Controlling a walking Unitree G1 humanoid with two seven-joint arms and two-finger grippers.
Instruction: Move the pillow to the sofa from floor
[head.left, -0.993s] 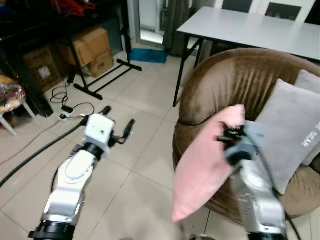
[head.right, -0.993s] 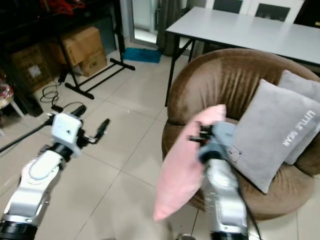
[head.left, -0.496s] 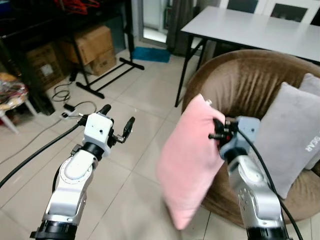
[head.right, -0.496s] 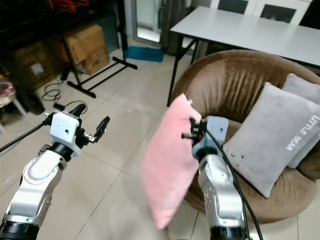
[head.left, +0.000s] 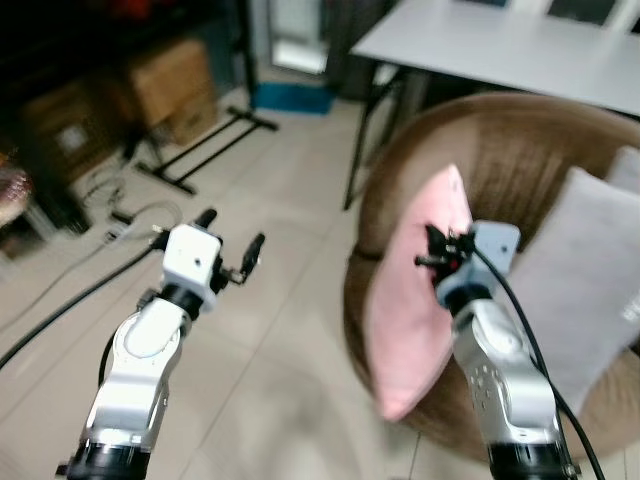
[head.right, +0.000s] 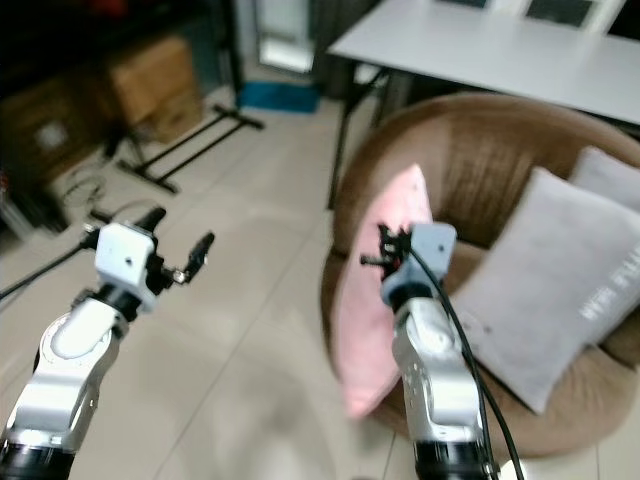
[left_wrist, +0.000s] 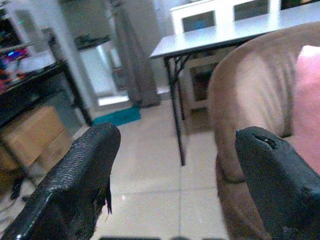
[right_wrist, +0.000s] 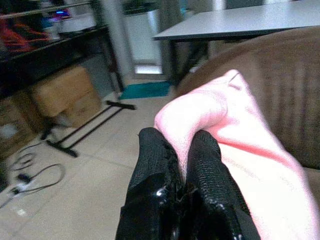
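Right wrist view shows the right gripper (right_wrist: 182, 165) pinching the pink pillow (head.left: 415, 290) by the sofa (head.left: 490, 160), next dropping it on; left gripper (head.left: 232, 240) fingers wide.

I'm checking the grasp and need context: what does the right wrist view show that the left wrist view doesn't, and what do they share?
Right wrist view: the right tool, its two black fingers shut on a pinched fold of the pink pillow, plus cables on the floor.
Left wrist view: the left tool, fingers wide apart and holding nothing, and white cabinets behind the table.
Both: the brown sofa, the white table, the cardboard box, the teal mat, the tiled floor and some of the pillow.
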